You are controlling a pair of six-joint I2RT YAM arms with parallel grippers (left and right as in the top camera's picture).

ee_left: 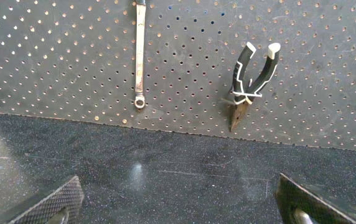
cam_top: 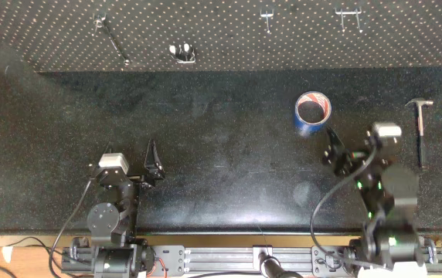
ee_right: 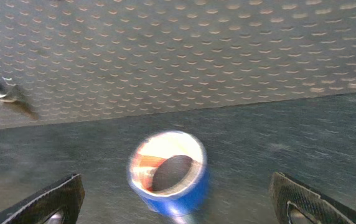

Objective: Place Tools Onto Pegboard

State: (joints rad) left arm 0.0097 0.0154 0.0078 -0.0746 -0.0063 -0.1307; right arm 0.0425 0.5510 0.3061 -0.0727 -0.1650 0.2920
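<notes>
Sitting on the bench point(cam_top: 221, 154) below the pegboard point(cam_top: 229, 38), the blue tape roll point(cam_top: 312, 113) appears to lie flat with its hole facing up, roughly under the 2 empty hooks point(cam_top: 266, 15) at the board's upper right. The right claw point(cam_top: 331, 140) is well higher than the roll, on the side away from the board, not touching it. Its fingers are spread wide, and in the right wrist view the roll point(ee_right: 168, 171) lies ahead of the gap between them, close to centred. The main risk, as I judge it, is the grasp: the roll is round and smooth, so a pinch taken across its outer wall could squeeze it out sideways or nudge it toward the board. Pinching 1 wall, with a finger inside the hole, looks safer. A loose hold could also let the roll swing or drop while it is being threaded over a hook. The hammer point(cam_top: 419, 131) lies well apart to the right, the wrench point(cam_top: 113, 38) and pliers point(cam_top: 182, 52) hang on the board, and the left claw point(cam_top: 154, 154) rests spread and empty far left.
</notes>
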